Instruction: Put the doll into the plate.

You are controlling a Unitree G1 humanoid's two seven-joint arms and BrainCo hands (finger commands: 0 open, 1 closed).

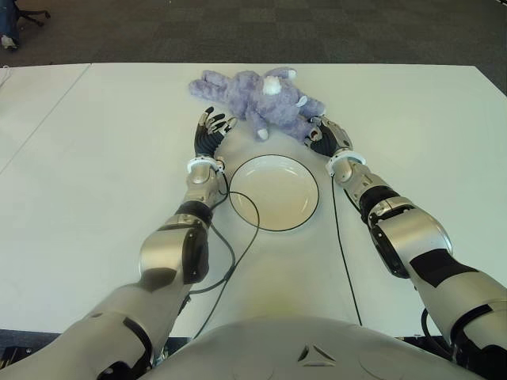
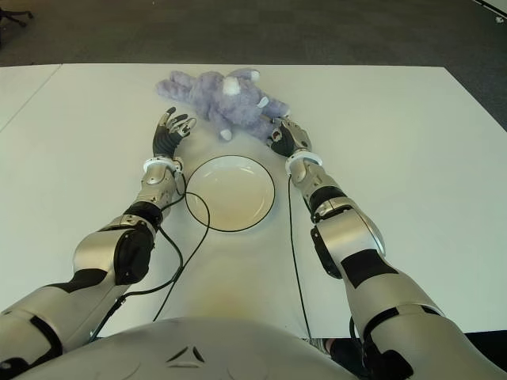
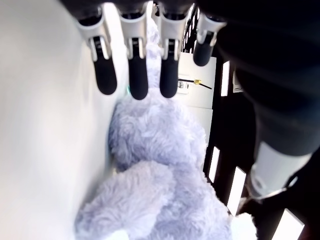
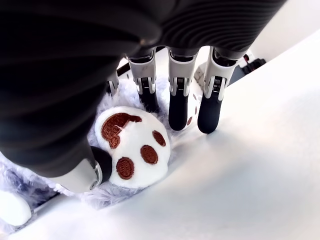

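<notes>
We see the purple doll (image 1: 261, 99) lying on the white table (image 1: 95, 182), just beyond both hands and outside the plate (image 1: 273, 192). Our right hand (image 1: 325, 136) has its fingers (image 4: 178, 107) open at the doll's paw, not gripping it. Our left hand (image 1: 212, 131) hovers beside the doll, fingers extended, holding nothing.

White worktop on dark flooring.
The worktop (image 1: 95, 198) is matte white with a seam at left; dark carpet floor (image 1: 261, 32) lies beyond its far edge.
</notes>
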